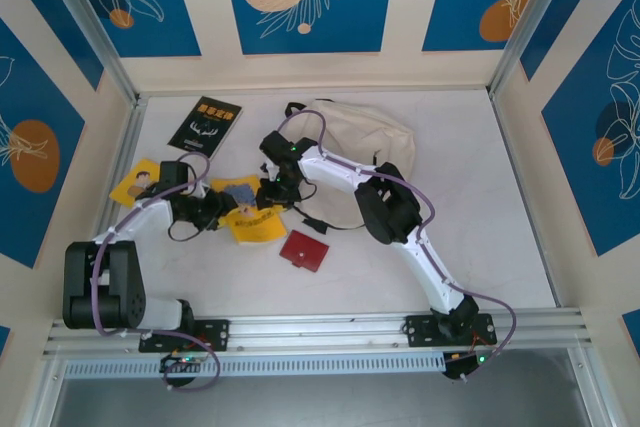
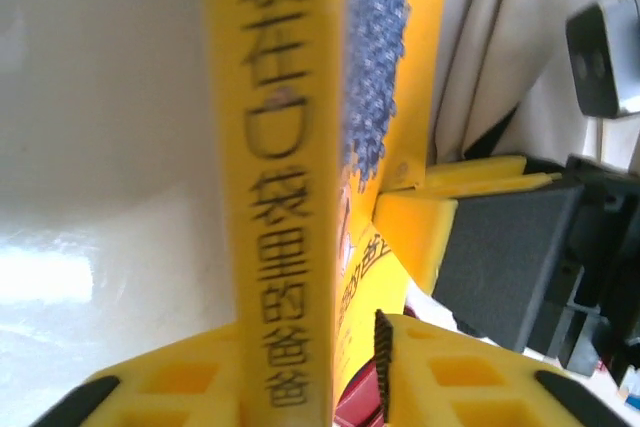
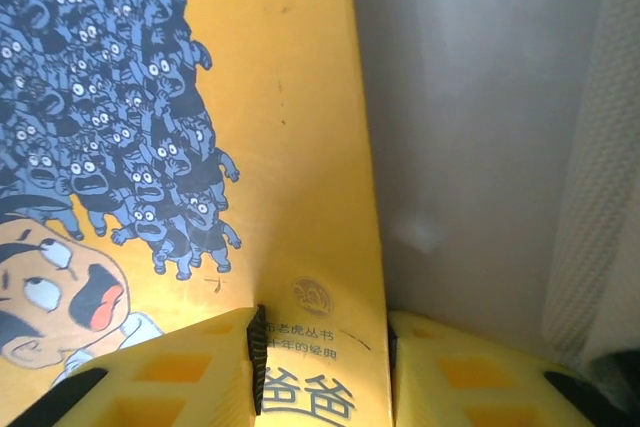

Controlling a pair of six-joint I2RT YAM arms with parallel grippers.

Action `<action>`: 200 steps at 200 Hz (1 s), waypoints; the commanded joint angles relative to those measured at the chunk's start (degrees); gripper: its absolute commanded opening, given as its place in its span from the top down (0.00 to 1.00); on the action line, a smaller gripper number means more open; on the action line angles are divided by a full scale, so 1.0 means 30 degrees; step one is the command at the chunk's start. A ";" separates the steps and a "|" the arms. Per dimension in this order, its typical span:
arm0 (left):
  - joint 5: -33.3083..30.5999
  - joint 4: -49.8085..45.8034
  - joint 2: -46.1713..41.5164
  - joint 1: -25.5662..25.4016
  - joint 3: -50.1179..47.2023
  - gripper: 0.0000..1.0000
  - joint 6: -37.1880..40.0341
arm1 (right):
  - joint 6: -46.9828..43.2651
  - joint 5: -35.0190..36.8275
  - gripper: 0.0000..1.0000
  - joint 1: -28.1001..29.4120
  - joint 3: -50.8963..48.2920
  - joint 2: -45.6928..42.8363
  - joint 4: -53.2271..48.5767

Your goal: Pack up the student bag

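The left gripper (image 2: 306,372) is clamped on the yellow book (image 2: 280,147). One moulded yellow plastic finger (image 2: 170,387) presses the spine side and the other's black ribbed pad (image 2: 381,357) sits against the cover, so the narrow gap between them is taken up by the book. The spine faces the wrist camera, glossy, with black printed characters running down it. The right gripper (image 3: 322,352) appears to grip the same book near its edge, its two yellow fingers set closely on either side of a strip of the cover. That cover is smooth card printed with a crowd of blue cartoon figures. The book lies between the two grippers on the white table (image 1: 480,207). Just to the right of it is the student bag (image 1: 365,137), a soft, rumpled cream fabric sack with black trim. A black book (image 1: 205,122), another yellow book (image 1: 138,183) and a flat, square red wallet (image 1: 303,250) lie nearby.
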 commanded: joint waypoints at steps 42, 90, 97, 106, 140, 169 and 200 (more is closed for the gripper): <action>-0.0148 -0.1638 -0.2263 -0.0166 0.2523 1.00 0.1300 | 0.0478 -0.3699 0.43 -0.1619 -0.3756 -0.6352 0.3295; 0.2584 -0.0545 -0.3146 -0.0387 0.4573 1.00 0.0384 | 0.1287 -0.6764 0.16 -0.4253 -0.6782 -0.9286 0.6208; 0.3199 -0.0120 -0.3049 -0.0488 0.4975 1.00 -0.0002 | 0.1265 -0.7102 0.14 -0.4520 -0.6995 -0.9502 0.6426; 0.3956 0.0404 -0.2907 -0.0686 0.5545 1.00 -0.0477 | 0.1362 -0.7642 0.13 -0.4826 -0.7221 -0.9738 0.6882; 0.5712 0.2349 -0.2064 -0.1840 0.7472 1.00 -0.2076 | 0.2560 -0.9678 0.10 -0.5980 -0.8064 -1.0056 0.9340; 0.6541 0.3996 -0.1296 -0.2652 0.8634 1.00 -0.3435 | 0.4060 -1.1523 0.07 -0.6559 -0.8110 -0.9512 1.1488; 0.7221 0.4268 -0.0819 -0.2823 0.9774 1.00 -0.3546 | 0.9078 -1.4393 0.08 -0.7527 -0.9673 -0.8761 1.8503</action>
